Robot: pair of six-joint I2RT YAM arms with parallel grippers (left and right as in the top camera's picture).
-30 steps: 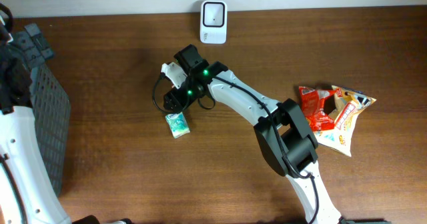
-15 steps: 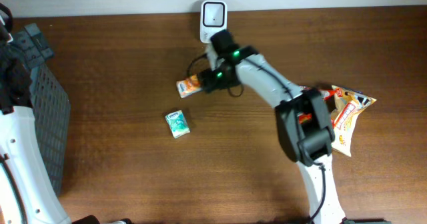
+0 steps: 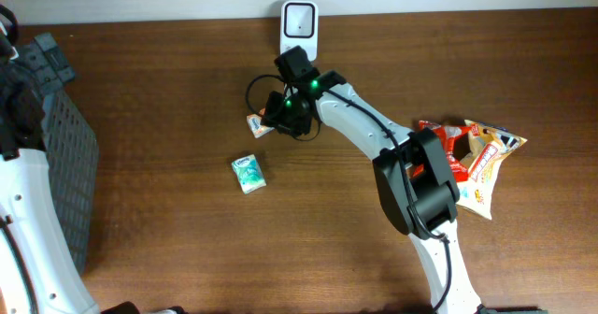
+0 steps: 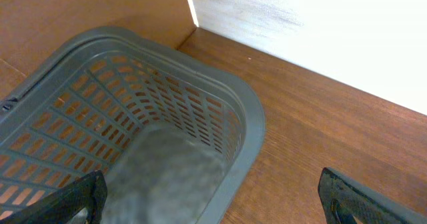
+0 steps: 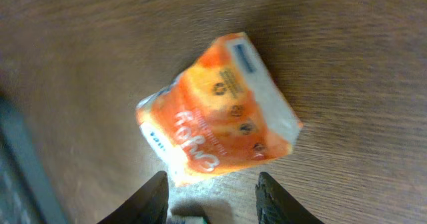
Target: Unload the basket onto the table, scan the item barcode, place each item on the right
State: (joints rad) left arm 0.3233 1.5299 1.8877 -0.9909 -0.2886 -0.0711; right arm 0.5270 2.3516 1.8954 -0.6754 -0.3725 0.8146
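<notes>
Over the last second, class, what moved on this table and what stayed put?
The right gripper swung from beside the green packet towards the scanner, then eased back left. It is now partly closed, just short of an orange packet lying on the table. The green packet, scanner, snack bags and basket stayed put.

Table (image 3: 168, 258) bears basket (image 3: 70, 164), scanner (image 3: 299, 29), green packet (image 3: 249, 174).
</notes>
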